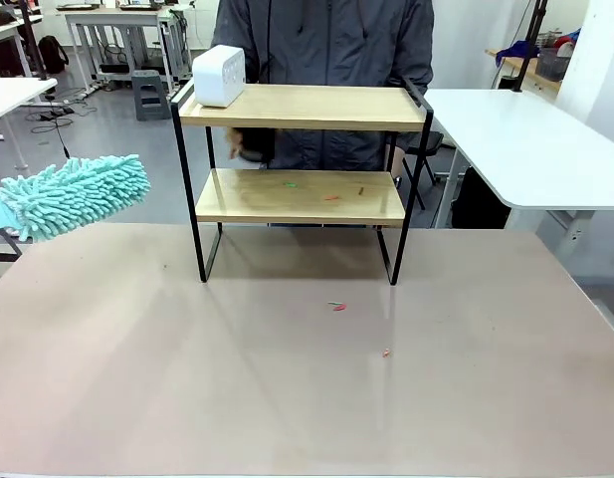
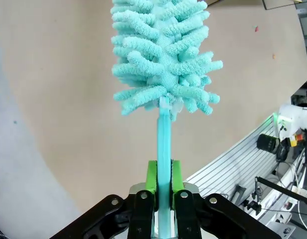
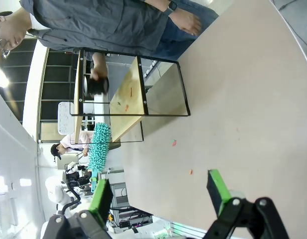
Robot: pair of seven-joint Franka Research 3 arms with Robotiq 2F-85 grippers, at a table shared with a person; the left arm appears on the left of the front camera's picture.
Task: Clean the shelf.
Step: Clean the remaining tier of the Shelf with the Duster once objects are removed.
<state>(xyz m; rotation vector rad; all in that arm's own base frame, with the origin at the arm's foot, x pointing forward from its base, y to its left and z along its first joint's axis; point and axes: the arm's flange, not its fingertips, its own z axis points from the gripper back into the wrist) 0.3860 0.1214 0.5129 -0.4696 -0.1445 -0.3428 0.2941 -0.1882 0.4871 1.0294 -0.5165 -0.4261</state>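
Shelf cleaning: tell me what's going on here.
The left gripper is shut on a teal duster, held over the table left of the shelf, not touching it. The right gripper hangs open. A person stands behind the shelf, one hand between its boards. A white box sits on top; scraps lie on the lower board and table.

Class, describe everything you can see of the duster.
The duster has a fluffy turquoise head of soft, noodle-like strands, seemingly microfibre, on a flat, pale turquoise handle. The left gripper clamps the handle. The head hangs in the air, to the left of the shelf, apart from it.
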